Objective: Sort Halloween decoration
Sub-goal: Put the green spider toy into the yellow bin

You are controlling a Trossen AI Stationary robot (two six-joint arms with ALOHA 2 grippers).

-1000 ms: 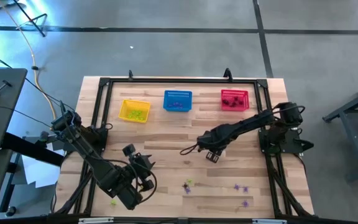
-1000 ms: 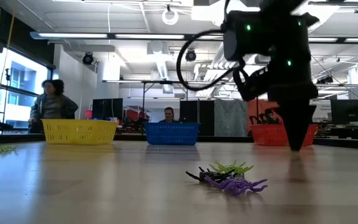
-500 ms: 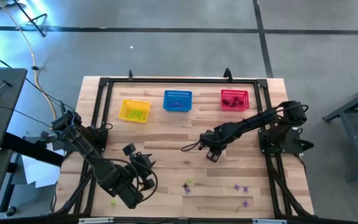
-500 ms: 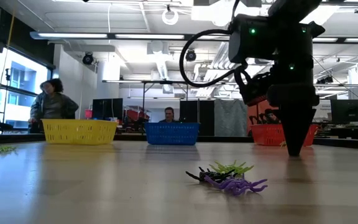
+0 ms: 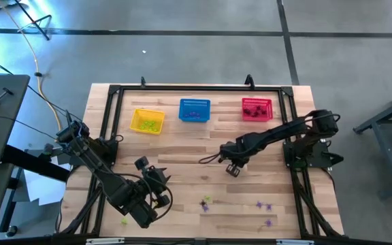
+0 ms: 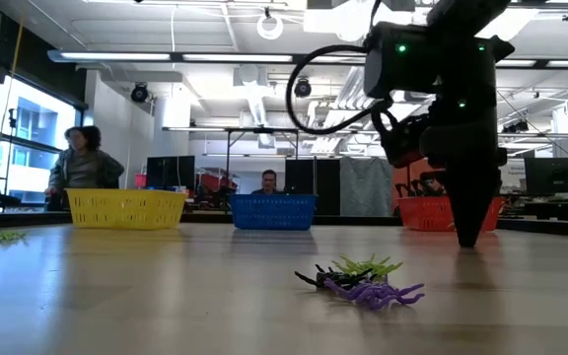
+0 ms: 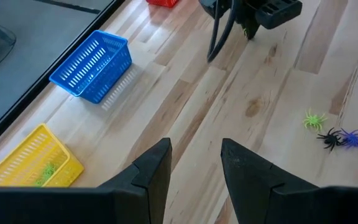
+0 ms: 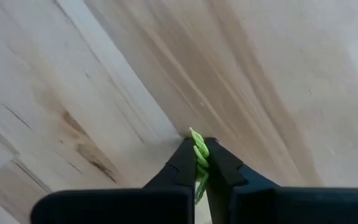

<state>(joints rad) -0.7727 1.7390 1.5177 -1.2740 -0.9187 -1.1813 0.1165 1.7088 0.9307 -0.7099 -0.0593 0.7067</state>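
Note:
My right gripper [image 5: 233, 167] is at mid-table, fingers pointing down, tips at the wood [image 6: 466, 241], shut on a yellow-green spider trinket [image 8: 197, 152]. A cluster of green, black and purple spiders [image 6: 363, 281] lies on the table nearer the front edge [image 5: 205, 203]. Three purple spiders [image 5: 264, 205] lie to the front right, and a green one [image 5: 123, 220] at the front left. My left gripper [image 7: 194, 168] hovers open over the front left of the table [image 5: 156, 194], holding nothing. My right gripper pinches the yellow-green spider [image 8: 197, 148] between its two fingertips [image 8: 182, 163], coming from above and pointing down. A bit of the spider sticks out past the tips toward the wood. Whether it is clear of the table cannot be told.
Three mesh baskets stand in a row along the far edge: yellow [image 5: 147, 122], blue [image 5: 194, 111] and red [image 5: 256, 109], each with small trinkets inside. A black frame [image 5: 182, 88] borders the table. People show in the room beyond the table [image 6: 82, 163].
My right gripper has come down a little toward the table at mid-table and is now moving with its tips at the wood. The spiders lying on the table have not moved.

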